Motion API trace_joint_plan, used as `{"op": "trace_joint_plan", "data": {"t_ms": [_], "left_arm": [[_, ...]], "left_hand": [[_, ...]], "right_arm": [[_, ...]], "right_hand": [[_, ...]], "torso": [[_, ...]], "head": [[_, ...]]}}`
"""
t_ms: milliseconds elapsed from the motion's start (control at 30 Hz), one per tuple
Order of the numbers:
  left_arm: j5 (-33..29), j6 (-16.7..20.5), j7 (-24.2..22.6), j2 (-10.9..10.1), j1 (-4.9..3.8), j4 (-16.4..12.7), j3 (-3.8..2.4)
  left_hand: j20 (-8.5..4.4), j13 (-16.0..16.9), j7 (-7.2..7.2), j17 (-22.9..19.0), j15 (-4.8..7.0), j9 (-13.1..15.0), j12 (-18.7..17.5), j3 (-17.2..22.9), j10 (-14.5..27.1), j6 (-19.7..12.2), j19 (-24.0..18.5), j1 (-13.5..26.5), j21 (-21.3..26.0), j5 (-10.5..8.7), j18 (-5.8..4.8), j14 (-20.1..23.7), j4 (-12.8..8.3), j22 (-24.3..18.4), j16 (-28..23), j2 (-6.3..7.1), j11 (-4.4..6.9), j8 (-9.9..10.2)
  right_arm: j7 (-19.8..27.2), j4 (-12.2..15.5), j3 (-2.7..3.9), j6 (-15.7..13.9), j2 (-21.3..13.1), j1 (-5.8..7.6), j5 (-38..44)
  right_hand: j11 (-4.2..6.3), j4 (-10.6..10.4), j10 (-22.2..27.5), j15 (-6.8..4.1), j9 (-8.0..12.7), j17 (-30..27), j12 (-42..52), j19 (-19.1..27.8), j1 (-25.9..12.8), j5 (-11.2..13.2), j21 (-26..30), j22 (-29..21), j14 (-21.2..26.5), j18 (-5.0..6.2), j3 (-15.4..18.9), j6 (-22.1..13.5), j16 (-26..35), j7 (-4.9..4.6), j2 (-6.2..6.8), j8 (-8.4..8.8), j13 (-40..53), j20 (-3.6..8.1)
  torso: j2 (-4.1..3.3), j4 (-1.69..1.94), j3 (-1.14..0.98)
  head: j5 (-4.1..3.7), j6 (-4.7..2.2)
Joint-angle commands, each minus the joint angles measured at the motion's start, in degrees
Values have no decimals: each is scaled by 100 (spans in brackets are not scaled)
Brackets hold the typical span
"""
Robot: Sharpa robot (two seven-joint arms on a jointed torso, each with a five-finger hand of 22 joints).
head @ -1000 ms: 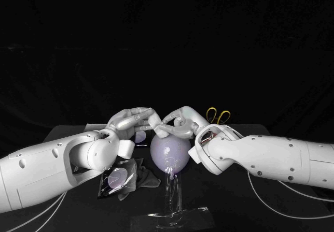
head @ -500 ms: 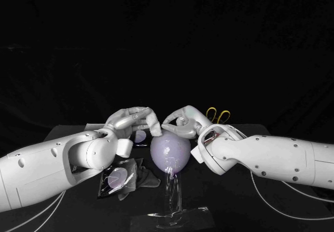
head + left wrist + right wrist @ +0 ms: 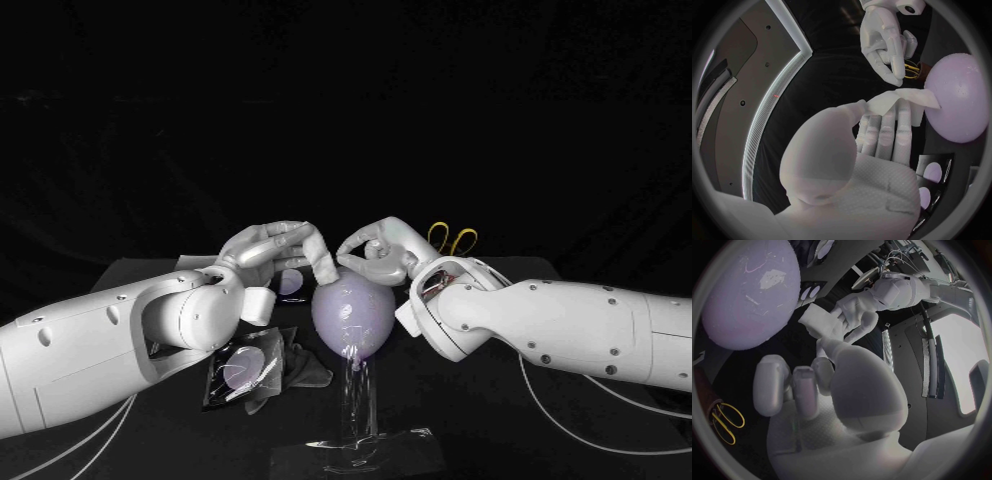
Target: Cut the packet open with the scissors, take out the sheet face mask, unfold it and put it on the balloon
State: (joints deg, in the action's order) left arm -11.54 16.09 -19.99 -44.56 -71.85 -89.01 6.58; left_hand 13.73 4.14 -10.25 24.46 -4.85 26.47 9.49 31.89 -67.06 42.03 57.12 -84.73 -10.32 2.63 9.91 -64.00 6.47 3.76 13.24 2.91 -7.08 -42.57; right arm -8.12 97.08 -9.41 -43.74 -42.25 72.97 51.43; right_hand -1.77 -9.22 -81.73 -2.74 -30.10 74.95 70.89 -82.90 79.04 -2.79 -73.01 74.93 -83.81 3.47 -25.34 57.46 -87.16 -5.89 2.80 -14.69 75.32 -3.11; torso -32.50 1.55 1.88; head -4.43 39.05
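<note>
Head view: we log the left hand [image 3: 271, 250] and right hand [image 3: 375, 252] close together at the top of the balloon [image 3: 353, 315] on its clear stand [image 3: 356, 400], the packet [image 3: 238, 368] lying on the counter [image 3: 476, 410] under the left arm, and yellow-handled scissors [image 3: 453, 240] behind the right hand. Left wrist view settles what the head view leaves vague: the left hand pinches the white sheet face mask [image 3: 901, 98] between thumb and fingers, its free end just clear of the balloon. Right wrist view: we find the right hand's fingers curled in on nothing, clear of the sheet face mask.
</note>
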Motion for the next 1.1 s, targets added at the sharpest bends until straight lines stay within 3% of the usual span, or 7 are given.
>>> {"op": "trace_joint_plan", "data": {"t_ms": [33, 267, 633, 900, 1000, 1100], "left_arm": [[-21, -45, -63, 13, -6, -13, -9], [-20, -60, -61, 26, -6, -10, -9], [-20, -84, -65, 33, -6, -17, -9], [-19, -94, -66, 35, -6, -19, -9], [-19, -100, -67, 37, -6, -21, -9], [-19, -108, -68, 40, -6, -22, -9]], "left_hand": [[-7, 8, -14, 9, 12, 294, 7, 31, 9, -9, -3, -19, 31, 19, 65, 14, 2, 5, -21, -25, 11, -38], [-7, 8, -14, 9, 12, 294, 7, 31, 9, -9, -3, -19, 31, 19, 65, 14, 2, 5, -21, -25, 11, -38], [-7, 8, -14, 9, 12, 294, 7, 31, 9, -9, -3, -19, 31, 19, 65, 14, 2, 5, -21, -25, 11, -38], [-7, 9, -14, 12, 15, 303, 10, 39, 7, -13, -4, -22, 33, 19, 65, 12, 0, 6, -22, -21, 12, -47], [-7, 9, -14, 12, 15, 303, 10, 39, 7, -13, -4, -22, 33, 19, 65, 12, 0, 6, -22, -21, 12, -47], [-7, 9, -14, 12, 15, 303, 10, 39, 7, -13, -4, -22, 33, 19, 65, 12, 0, 6, -22, -21, 12, -47]], "right_arm": [[52, -24, 4, -8, 45, 2, 87], [-31, -130, 4, 47, 155, 2, 157], [-143, -249, 3, 120, 261, 1, 218], [-129, -269, 3, 92, 290, 1, 220], [-114, -273, 2, 75, 305, 0, 219], [-113, -284, 2, 79, 319, 0, 218]], "right_hand": [[-67, -219, 94, 115, 120, 988, -282, 129, -529, 2, 175, 993, -481, 19, 351, -328, 99, -145, 423, 257, 94, -88], [-123, -225, 220, 169, 167, 947, -455, 175, -557, 2, 260, 970, -462, 35, 522, -443, 132, -203, 583, 367, -3, -144], [-124, -268, 240, 178, 167, 950, -456, 181, -577, 3, 264, 970, -460, 40, 620, -385, 131, -196, 589, 367, -4, -170], [-50, -300, 170, 127, 127, 1002, -334, 140, -461, 2, 180, 994, -479, 36, 609, -101, 90, -103, 362, 253, 59, -167], [12, -269, 119, 75, 101, 1052, -260, 101, -339, 1, 102, 1015, -497, 25, 543, 40, 51, -31, 216, 183, 98, -135], [26, -264, 110, 62, 97, 1059, -254, 90, -314, 1, 81, 1021, -500, 21, 535, 63, 46, -16, 189, 172, 100, -122]], "torso": [[3, 0, -2], [1, 2, -1], [3, 1, -2], [1, -1, -2], [1, -3, -2], [1, -3, -2]], "head": [[3, 2], [2, -1], [7, 8], [8, 10], [5, 10], [5, 10]]}}
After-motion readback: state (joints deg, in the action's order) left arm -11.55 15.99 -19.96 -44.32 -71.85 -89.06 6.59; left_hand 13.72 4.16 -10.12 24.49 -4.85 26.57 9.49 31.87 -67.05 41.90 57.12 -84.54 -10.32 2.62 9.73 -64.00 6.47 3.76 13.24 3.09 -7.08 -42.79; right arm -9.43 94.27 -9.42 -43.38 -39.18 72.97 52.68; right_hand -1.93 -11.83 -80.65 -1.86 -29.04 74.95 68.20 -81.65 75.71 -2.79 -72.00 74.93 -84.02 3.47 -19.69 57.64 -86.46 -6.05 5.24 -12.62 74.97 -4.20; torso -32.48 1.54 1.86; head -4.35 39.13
